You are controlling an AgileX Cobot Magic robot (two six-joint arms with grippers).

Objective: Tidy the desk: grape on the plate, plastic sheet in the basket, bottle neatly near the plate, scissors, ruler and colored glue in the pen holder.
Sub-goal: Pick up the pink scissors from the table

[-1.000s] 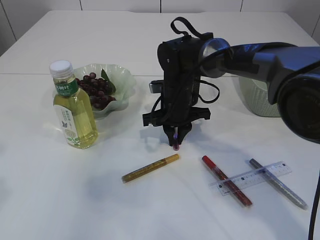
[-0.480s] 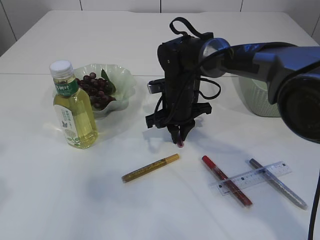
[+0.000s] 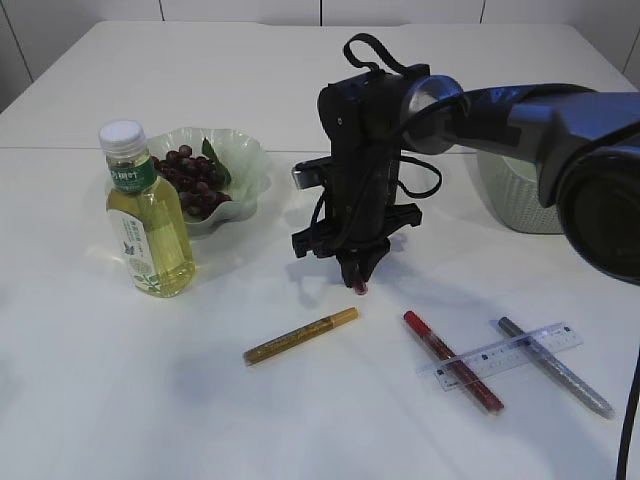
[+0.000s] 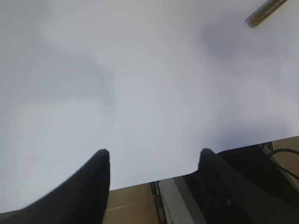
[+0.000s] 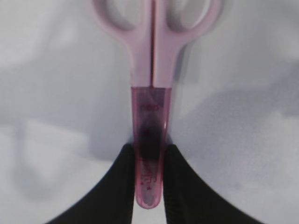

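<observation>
- One pair of scissors [image 5: 152, 100] with pale pink plastic loop handles and a translucent magenta blade sheath is pinched between the two black fingers of the right gripper [image 5: 148, 175], which is closed on the sheath; the handles point away from the wrist camera.
- From the exterior view, the right gripper [image 3: 357, 272] hangs vertically above the white table [image 3: 120, 400] with the sheath tip [image 3: 356, 288] peeking below its fingertips, just over the surface.
- One gold-coloured glue pen [image 3: 300, 336], slim and glittery, lies flat on the table in front of that gripper, apart from it.
- One red glue pen [image 3: 452, 361] and one silver-grey glue pen [image 3: 556, 367] lie further right, and one clear plastic ruler [image 3: 500, 355] rests across both of them.
- One bottle [image 3: 147, 215] of yellow-green liquid, with a white cap and green label, stands upright just in front of the plate.
- One wavy-rimmed, pale green translucent plate [image 3: 245, 165] holds a bunch of dark red grapes [image 3: 190, 180] with a leaf.
- One pale green ribbed basket [image 3: 515, 195] sits behind the right arm, which hides part of it.
- Two dark fingers of the left gripper [image 4: 152, 163] stand well apart with nothing between them, over bare table near its edge; the gold pen's end [image 4: 265, 12] shows at the top corner.
</observation>
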